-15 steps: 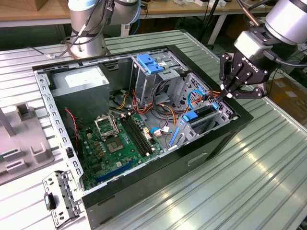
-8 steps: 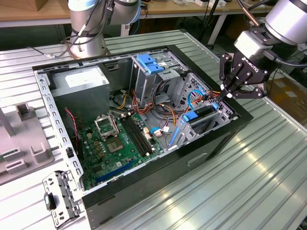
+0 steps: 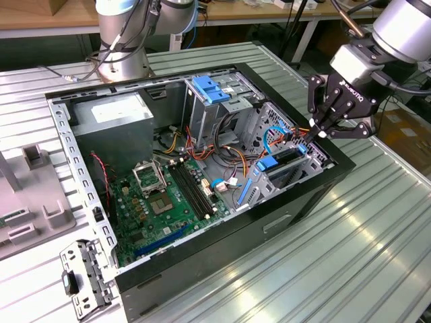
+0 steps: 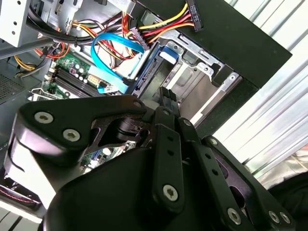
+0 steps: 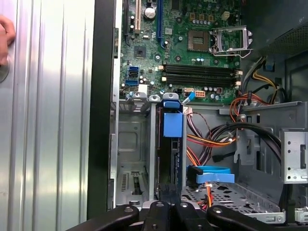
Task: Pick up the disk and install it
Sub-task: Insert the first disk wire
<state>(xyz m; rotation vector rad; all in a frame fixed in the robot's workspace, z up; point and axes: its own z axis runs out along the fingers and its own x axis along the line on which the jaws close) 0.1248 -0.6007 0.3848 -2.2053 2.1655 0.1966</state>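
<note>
The disk [image 3: 281, 160] stands on edge in a bay of the drive cage at the open computer case's corner, on the exterior view's right, with its blue side rail [image 5: 173, 124] showing. In the second wrist view the disk [image 4: 147, 72] lies just beyond the fingertips. My gripper [image 3: 317, 132] hovers over the cage's outer end. Its fingers [image 4: 166, 98] are shut together with nothing visible between them. I cannot tell whether they touch the disk. An empty bay [image 5: 131, 149] lies beside the disk [image 5: 166, 159].
The black case [image 3: 316, 192] lies open on a ribbed metal table, showing the motherboard [image 3: 161, 195], a grey power-supply box [image 3: 111, 114] and a bare blue bracket [image 3: 209, 87]. Blue and orange cables [image 4: 113, 50] crowd the cage. A loose metal bracket [image 3: 84, 276] lies outside. A hand [image 5: 5, 36] rests on the table.
</note>
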